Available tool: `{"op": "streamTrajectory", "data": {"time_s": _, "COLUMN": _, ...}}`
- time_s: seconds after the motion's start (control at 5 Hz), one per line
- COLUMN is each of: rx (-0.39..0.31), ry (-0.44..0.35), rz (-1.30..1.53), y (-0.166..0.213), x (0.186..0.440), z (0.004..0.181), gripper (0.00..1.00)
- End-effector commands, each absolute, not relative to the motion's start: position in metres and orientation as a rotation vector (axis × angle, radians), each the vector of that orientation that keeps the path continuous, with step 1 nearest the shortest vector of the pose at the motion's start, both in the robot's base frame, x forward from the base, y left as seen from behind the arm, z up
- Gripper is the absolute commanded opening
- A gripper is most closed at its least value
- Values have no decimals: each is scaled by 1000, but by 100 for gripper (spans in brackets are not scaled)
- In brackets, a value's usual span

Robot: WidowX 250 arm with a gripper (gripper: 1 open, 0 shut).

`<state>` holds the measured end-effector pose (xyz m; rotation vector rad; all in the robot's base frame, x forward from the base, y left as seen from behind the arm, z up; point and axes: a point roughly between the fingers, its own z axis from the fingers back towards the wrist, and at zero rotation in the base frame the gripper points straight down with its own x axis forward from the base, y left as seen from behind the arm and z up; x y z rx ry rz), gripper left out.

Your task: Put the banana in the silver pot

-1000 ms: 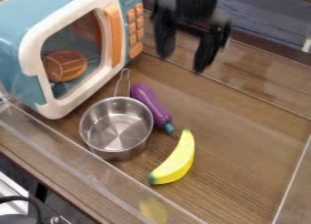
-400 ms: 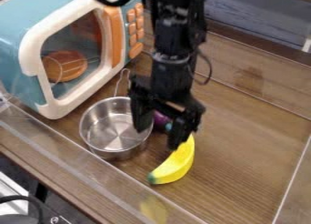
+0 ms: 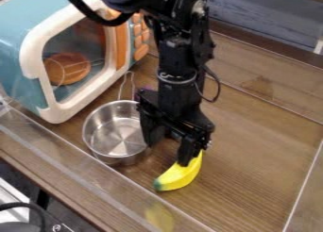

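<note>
Positioning over the banana
We see the gripper spread wide, pointing down astride its upper end; its long axis runs diagonally, silver pot just left.

One banana, one silver pot, one toy microwave.
</note>
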<state>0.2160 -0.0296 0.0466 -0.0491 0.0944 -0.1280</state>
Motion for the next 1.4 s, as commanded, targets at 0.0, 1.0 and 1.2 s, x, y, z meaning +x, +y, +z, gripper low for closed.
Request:
{"op": "streamTrajectory", "data": {"time_s": 0.0, "rx": -56, "ry": 52, "rz": -136, "y": -33, "x": 221, "z": 52, "gripper": 100}}
{"op": "streamTrajectory", "data": {"time_s": 1.0, "rx": -84, "ry": 33, "rz": -167, "y": -39, "x": 222, "z": 42, "gripper": 100}}
{"op": "streamTrajectory", "data": {"time_s": 1.2, "rx": -91, "ry": 32, "rz": -175, "y": -40, "x": 223, "z": 40, "gripper": 100}}
